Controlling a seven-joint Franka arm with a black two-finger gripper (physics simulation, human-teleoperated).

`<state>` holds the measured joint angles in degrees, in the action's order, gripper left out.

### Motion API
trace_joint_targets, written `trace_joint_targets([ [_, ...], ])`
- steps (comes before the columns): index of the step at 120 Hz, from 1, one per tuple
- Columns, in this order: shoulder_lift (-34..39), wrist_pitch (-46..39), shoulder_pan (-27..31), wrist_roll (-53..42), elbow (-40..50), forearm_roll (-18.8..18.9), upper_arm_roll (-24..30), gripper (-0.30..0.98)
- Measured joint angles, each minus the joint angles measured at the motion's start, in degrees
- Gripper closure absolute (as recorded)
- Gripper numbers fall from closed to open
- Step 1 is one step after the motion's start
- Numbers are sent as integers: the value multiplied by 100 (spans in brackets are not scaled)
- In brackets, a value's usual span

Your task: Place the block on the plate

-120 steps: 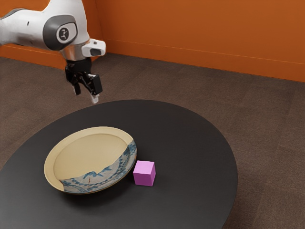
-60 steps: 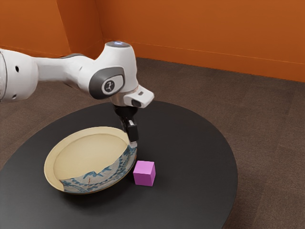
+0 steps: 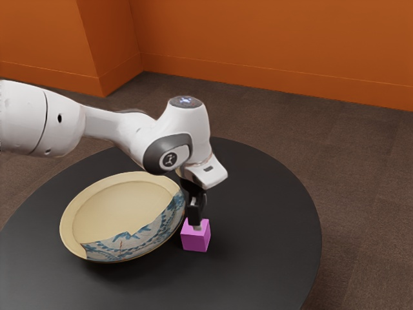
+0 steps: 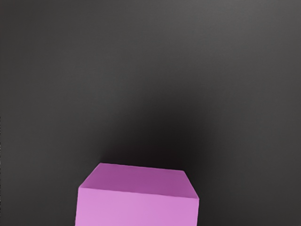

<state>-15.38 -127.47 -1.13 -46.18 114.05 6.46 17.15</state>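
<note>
Exterior view: my gripper is at the block
Grip: spread or closed, I can't tell
Plate: beside block

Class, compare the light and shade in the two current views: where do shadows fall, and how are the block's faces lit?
Exterior view: a soft dark shadow on the black table along the plate's near underside, and the block's top paler than its sides; wrist view: a blurry-edged dark patch beside the block, one face paler than the other.

Arm now reaches lower and farther across the surface, its end down at the pink block.
</note>
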Motion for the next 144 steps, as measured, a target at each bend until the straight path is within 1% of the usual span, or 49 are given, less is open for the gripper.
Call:
trace_joint_targets([
  [21, -180, -272, 119, -332, 90, 89, -14, 0],
  [53, -400, -460, 220, -649, 212, 104, -43, 0],
  [101, -634, -567, 210, -491, 259, 93, -80, 0],
  [115, -661, -604, 196, -408, 241, 93, -81, 7],
  [138, -665, -695, 210, -274, 230, 93, -87, 25],
  [144, -665, -709, 215, -240, 230, 97, -89, 26],
])
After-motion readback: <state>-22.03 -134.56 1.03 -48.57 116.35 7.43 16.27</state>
